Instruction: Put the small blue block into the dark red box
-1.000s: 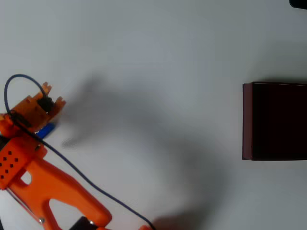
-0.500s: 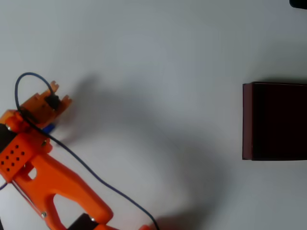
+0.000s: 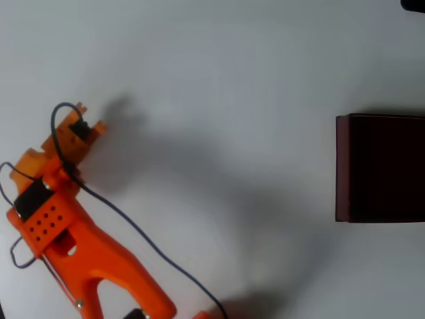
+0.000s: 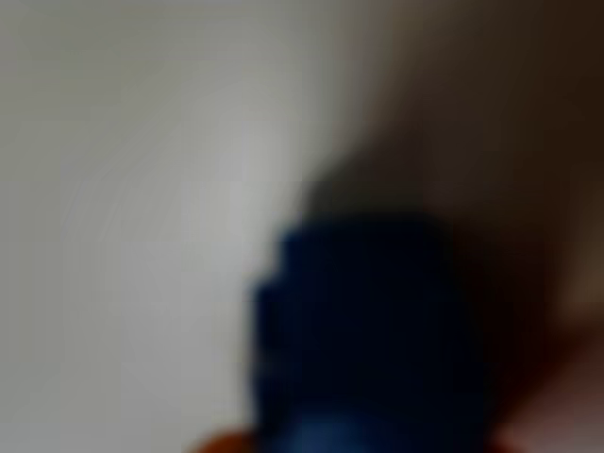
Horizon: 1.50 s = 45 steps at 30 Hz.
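Overhead view: the orange arm comes in from the lower left corner, and its hand sits at the left side of the pale bench, with a dark cable trailing back along the arm. The hand covers whatever lies beneath it, so the blue block cannot be picked out here. The dark red box stands at the right edge, well apart from the hand, cut off by the picture's border, its inside nearly black. A soft grey shadow spreads across the bench between the two. A small dark shape sits in the top right corner; nothing more of the room can be made out.

Wrist view: very blurred. The blue block fills the lower middle, right up against the camera, with a bumpy left edge and a sliver of orange below it. Pale bench lies to the left, shadow to the right.

Whether the hand's fingers stand apart or are clamped on the block I cannot tell. The step looks like the pick-up or the start of the carry. If the block is held, the next move is a long swing right to above the box, then letting go
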{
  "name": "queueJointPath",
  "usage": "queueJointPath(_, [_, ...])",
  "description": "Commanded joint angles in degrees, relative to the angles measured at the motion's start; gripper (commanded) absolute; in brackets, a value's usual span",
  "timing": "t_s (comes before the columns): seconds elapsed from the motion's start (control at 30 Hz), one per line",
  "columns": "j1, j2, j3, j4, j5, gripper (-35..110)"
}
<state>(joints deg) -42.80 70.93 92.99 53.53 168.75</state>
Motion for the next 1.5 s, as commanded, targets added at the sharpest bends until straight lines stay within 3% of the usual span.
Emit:
queueJointPath(0.0, [1.3, 4.4, 2.4, 4.4, -2.5, 0])
queueJointPath(0.1, [3.0, 7.2, 0.2, 12.7, -8.9, 0])
queueJointPath(0.23, [10.4, 8.7, -16.3, 40.9, -24.2, 0])
queueJointPath(0.3, [16.9, 10.2, -21.4, 48.6, -36.3, 0])
queueJointPath(0.57, [43.7, 17.1, -19.2, 44.0, -90.4, 1])
queueJointPath(0.83, [67.7, 23.7, -10.1, 32.0, -126.0, 0])
queueJointPath(1.1, [86.6, 18.6, -2.6, 15.9, -141.8, 0])
queueJointPath(1.3, [91.6, 6.1, -11.5, 17.3, -145.4, 6])
queueJointPath(1.47, [89.6, 14.8, -5.6, 19.3, -147.9, 13])
